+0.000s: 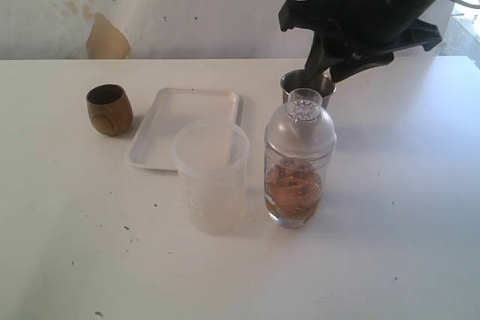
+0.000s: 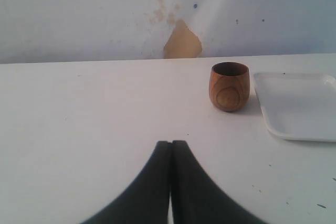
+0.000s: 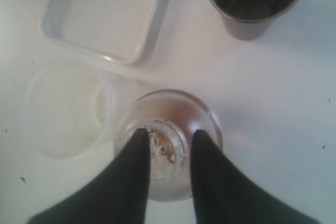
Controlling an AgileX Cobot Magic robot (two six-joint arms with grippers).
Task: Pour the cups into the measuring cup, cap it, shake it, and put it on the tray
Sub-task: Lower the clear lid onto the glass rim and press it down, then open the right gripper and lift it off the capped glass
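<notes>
The clear measuring cup (image 1: 298,177) stands upright at the table's middle with brown contents in its bottom and a domed clear cap (image 1: 302,121) on top. My right gripper (image 1: 337,65) hangs open just above and behind the cap. In the right wrist view its fingers straddle the cap's strainer top (image 3: 169,148) from above without clamping it. The empty steel tumbler (image 1: 306,84) stands behind the measuring cup. Left of the white tray (image 1: 146,161) stands the wooden cup (image 1: 109,109). My left gripper (image 2: 171,142) is shut on nothing, well above the table, facing the wooden cup (image 2: 229,86).
A frosted plastic jug (image 1: 212,177) stands right beside the measuring cup on its left, just in front of the tray. The wall runs along the table's far edge. Bare tabletop stretches to the right of the measuring cup and along the front.
</notes>
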